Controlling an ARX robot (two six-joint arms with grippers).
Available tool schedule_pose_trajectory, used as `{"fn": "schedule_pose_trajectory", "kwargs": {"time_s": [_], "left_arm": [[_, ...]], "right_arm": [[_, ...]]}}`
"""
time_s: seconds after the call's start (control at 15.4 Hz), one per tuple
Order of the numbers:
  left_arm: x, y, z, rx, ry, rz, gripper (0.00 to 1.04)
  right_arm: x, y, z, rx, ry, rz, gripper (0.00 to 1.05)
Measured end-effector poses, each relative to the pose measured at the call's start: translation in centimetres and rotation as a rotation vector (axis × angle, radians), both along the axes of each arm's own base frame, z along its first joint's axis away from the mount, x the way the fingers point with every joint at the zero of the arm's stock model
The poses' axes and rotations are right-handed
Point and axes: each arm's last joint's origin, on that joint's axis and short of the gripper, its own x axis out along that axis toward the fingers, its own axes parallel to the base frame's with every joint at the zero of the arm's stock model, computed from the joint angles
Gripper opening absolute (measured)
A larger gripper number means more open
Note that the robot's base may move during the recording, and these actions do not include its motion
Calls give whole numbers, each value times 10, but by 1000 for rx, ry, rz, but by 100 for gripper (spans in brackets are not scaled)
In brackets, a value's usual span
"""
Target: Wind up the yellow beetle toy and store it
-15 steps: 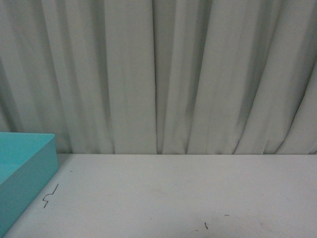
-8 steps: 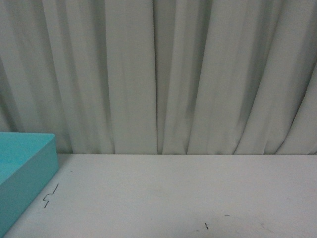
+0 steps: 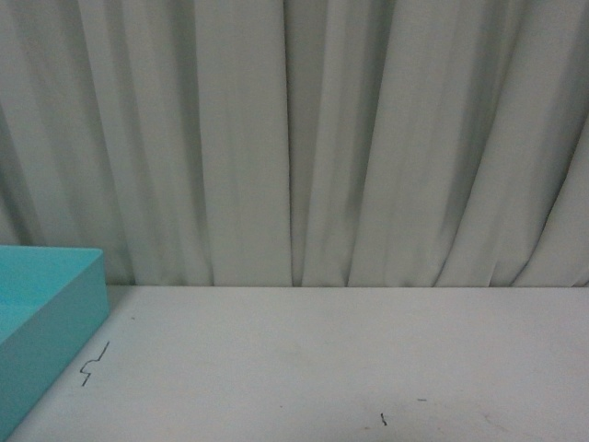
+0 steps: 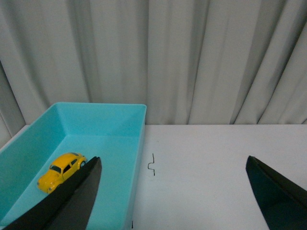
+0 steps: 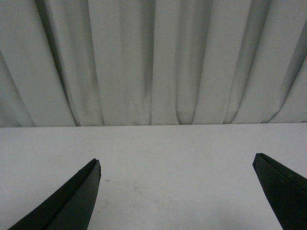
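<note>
yellow beetle toy [image 4: 61, 171] — inside teal bin [image 4: 120, 143] on the white table [image 4: 211, 163], seemingly on its wheels | left gripper [image 4: 172, 201] jaws wide apart, empty | right gripper [image 5: 177, 196] — same

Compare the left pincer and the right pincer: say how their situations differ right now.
The left pincer hangs partly over the turquoise bin, where the yellow beetle toy lies; the right pincer has only the bare white table ahead. One left finger overlaps the bin in its view; the right fingers overlap no object. Both are open, holding nothing, and face the curtain.
</note>
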Motion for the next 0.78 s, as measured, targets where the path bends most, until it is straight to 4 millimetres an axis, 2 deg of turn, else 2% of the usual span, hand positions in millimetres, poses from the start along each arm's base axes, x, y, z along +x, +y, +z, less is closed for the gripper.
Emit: {"fn": "schedule_pose_trajectory", "kwargs": {"time_s": [0.06,0.13,0.78], "left_arm": [[0,0,0,0,0,0,100],[0,0,0,0,0,0,98],[0,0,0,0,0,0,98]], "right_arm": [[0,0,0,0,0,0,98],[0,0,0,0,0,0,98],[0,0,0,0,0,0,98]]}}
